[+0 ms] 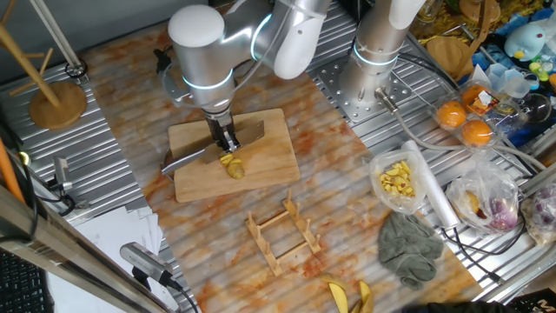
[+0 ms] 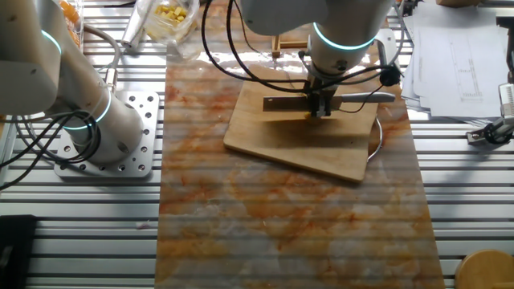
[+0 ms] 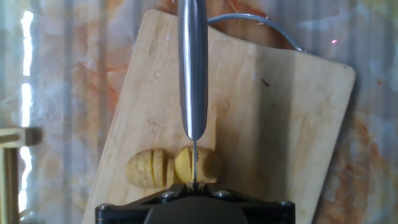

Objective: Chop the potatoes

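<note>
my two-finger gripper [image 1: 228,143] stood over the pale wooden cutting board [image 1: 269,152], fingers pointing down, and my jaws were clamped on the steel-handled kitchen knife [image 1: 187,160]. in the hand view the knife's rounded metal handle [image 3: 193,68] ran straight up the middle of the picture, away from me, and the thin edge of the blade dropped down into the unpeeled, yellow-olive potatoes [image 3: 174,167].

the potatoes lay on the board near its long edge on the side of the small wooden rack [image 1: 282,233], about midway along that edge. in the hand view they showed as a short row of slices packed side by side, touching one another, with cut lines between them; the blade sat in the piece at the right end of the row. in one fixed view they were a small yellow lump [image 1: 233,165] just below my fingers. in the other fixed view my hand hid them, and only the dark blade [image 2: 285,103] and the handle [image 2: 365,97] reached out to either side of my gripper [image 2: 323,111].

the board lay at an angle on the orange-veined marble-patterned table mat [image 1: 208,252]. well apart from it, by the far edge of the mat, sat a clear plastic bag of pale yellow pieces [image 1: 398,180] and a crumpled grey-green cloth [image 1: 408,246].
</note>
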Motion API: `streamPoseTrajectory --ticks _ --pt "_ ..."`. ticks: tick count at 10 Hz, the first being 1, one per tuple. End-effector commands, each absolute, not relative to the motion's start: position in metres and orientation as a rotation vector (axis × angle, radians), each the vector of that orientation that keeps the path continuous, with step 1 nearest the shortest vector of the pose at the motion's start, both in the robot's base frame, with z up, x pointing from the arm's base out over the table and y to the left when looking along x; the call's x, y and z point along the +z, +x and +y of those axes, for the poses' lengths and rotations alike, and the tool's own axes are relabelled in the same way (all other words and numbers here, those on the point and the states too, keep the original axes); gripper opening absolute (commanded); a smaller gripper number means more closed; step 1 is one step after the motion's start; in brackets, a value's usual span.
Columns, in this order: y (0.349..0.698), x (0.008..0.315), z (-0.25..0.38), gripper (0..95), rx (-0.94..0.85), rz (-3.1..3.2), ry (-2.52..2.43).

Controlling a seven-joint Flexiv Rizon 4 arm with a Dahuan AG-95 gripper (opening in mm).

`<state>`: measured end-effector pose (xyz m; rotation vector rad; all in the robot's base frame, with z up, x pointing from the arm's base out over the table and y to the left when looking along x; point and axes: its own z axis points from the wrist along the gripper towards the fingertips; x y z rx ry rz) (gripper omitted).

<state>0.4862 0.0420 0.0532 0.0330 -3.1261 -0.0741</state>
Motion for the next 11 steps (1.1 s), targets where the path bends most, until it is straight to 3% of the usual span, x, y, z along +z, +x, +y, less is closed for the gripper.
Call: streamPoseTrajectory --ticks 1,11 --pt "0.4837 0.0578 0.0419 0.0 -0.077 -3.124 0.034" --pt "0.4884 0.0549 0.0369 0.0 -0.061 -3.128 -0.064"
